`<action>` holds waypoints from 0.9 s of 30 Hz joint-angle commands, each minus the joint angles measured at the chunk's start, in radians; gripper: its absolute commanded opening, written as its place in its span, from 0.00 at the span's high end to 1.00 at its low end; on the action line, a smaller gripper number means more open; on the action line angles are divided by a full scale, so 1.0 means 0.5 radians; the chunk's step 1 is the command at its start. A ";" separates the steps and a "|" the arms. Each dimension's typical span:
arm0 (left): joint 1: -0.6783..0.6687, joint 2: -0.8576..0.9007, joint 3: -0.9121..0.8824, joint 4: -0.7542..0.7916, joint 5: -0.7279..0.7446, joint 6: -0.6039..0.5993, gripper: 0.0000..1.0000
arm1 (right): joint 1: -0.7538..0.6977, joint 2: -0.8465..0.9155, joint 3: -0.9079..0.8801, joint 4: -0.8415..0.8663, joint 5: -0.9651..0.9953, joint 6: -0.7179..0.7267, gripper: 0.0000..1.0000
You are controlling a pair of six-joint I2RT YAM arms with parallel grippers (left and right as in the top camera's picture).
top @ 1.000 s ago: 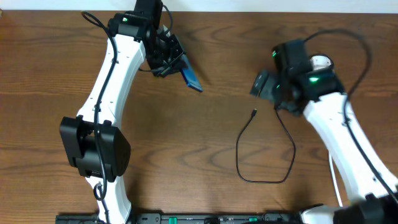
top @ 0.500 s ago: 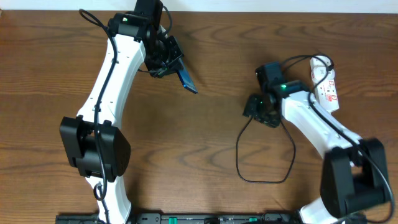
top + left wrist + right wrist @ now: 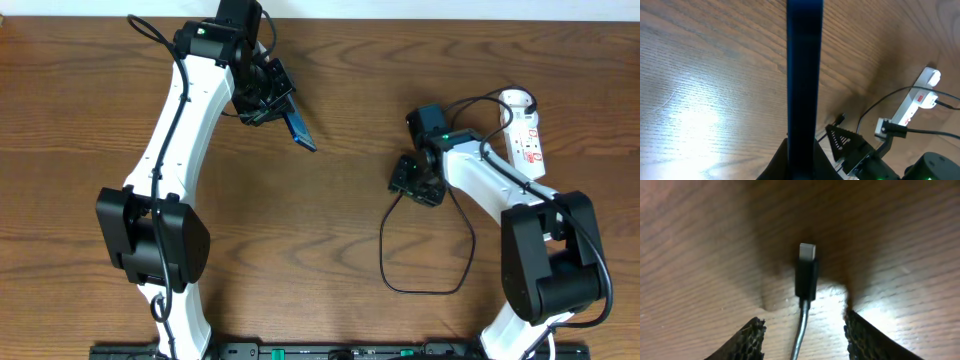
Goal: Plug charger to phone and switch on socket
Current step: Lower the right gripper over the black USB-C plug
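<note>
My left gripper (image 3: 268,103) is shut on the phone (image 3: 298,128), held edge-up above the table at the back; in the left wrist view the phone (image 3: 804,70) is a dark blue slab running up from the jaws. My right gripper (image 3: 412,180) is open and low over the charger's connector tip. In the right wrist view the connector (image 3: 806,275) lies on the wood between the two open fingers (image 3: 802,330), untouched. The charger cable (image 3: 430,285) loops toward the front. The socket (image 3: 524,138) lies at the back right.
The right arm's black cable arcs over the socket. The arms' bases and a black rail (image 3: 300,352) line the front edge. The left wrist view also shows the socket (image 3: 917,97) and my right gripper (image 3: 850,145).
My right gripper has swung left and down from beside the socket onto the charger's tip, uncovering the socket. My left gripper with the phone has barely shifted.
</note>
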 commanded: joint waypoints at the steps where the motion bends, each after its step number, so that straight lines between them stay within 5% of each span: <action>1: 0.006 -0.057 0.023 -0.006 -0.011 0.034 0.93 | -0.024 0.005 -0.005 0.012 0.115 -0.008 0.54; 27: 0.006 -0.057 0.023 -0.007 -0.011 0.033 0.93 | 0.021 0.075 -0.045 0.034 0.163 0.149 0.59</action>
